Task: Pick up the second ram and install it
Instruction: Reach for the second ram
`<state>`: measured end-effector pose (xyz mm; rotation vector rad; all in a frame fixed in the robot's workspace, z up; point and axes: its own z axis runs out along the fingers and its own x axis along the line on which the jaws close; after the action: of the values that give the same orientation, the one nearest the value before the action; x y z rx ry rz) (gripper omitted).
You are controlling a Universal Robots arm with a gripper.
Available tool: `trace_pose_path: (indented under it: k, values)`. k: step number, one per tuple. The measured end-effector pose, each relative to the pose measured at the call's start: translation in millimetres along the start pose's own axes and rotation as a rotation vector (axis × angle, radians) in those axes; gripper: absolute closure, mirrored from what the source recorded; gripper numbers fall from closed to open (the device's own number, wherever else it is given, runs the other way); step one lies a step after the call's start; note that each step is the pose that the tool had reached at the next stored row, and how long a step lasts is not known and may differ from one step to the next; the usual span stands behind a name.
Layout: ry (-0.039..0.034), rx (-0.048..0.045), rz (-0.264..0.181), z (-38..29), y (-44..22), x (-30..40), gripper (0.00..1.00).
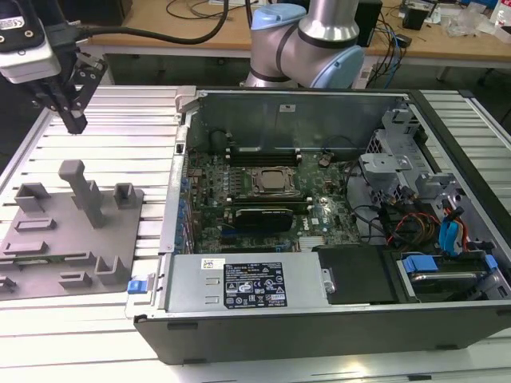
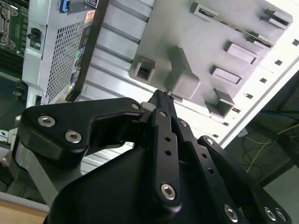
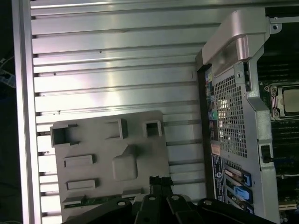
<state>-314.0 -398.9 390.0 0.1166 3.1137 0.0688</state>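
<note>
I have one gripper (image 1: 77,121), and its jaws are pinched shut on nothing. It hangs over the one grey tray (image 1: 120,231). In the exterior view, the tray lies at nine o'clock from the one open computer case (image 1: 319,319). The first wrist view adds one green stick, the second ram (image 3: 96,201), lying in slots across the tray's middle. It is well below my fingertips (image 3: 158,181) and apart from them.

A ribbed, silvery metal counter (image 1: 120,144) spans the exterior view. At the exterior view's lower left, a grey plastic holder tray (image 1: 60,235) lies flat on it. Just beside the tray, from the centre to the right edge, sits an open black computer case (image 1: 319,327).
</note>
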Motion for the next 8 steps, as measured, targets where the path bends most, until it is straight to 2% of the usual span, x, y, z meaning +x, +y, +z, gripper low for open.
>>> trace_pose_path:
  k: [3, 8]
  values:
    - [0.0, 0.0, 0.0, 0.3, -0.6, 7.5, 0.89]
    - [0.0, 0.0, 0.0, 0.4, -1.2, 15.5, 0.89]
